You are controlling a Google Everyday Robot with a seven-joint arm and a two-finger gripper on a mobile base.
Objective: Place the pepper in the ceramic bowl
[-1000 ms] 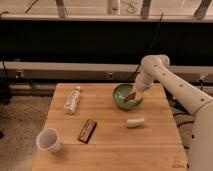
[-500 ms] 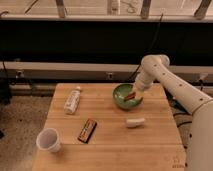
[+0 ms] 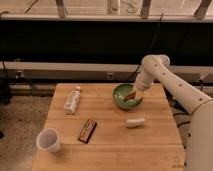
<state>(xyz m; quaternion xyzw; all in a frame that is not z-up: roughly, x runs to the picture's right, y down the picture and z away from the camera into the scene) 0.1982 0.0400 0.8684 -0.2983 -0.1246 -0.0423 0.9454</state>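
pepper: sitting right at the tip of the gripper, just below and camera-left of it, inside the rim line of the ceramic bowl. Red-orange sliver is showing against the glossy green inside. Looks like it is hanging just above the bowl's inner surface or already touching it, but the view is too coarse to tell which.

gripper: hovering over the far right part of the bowl, pointing down into it, with the arm reaching in from camera-right. Whether it is gripping the pepper or has let go: cannot tell.

Change vs the two earlier frames: almost nothing is moving. Pepper and gripper are staying in the same spot over the bowl and the bowl is not shifting. Judging from that, transport is finishing and the arm is pausing at the release point, so the task is looking nearly done, with at most letting go and pulling clear remaining.

Outward from the gripper:
- pale cream oblong piece is lying nearer the camera, just beyond the bowl.
- dark bar is lying further out to camera-left and nearer the camera.
- clear bottle is lying on its side well to camera-left.
- white cup is standing farthest away, at the near left corner of the wooden table.
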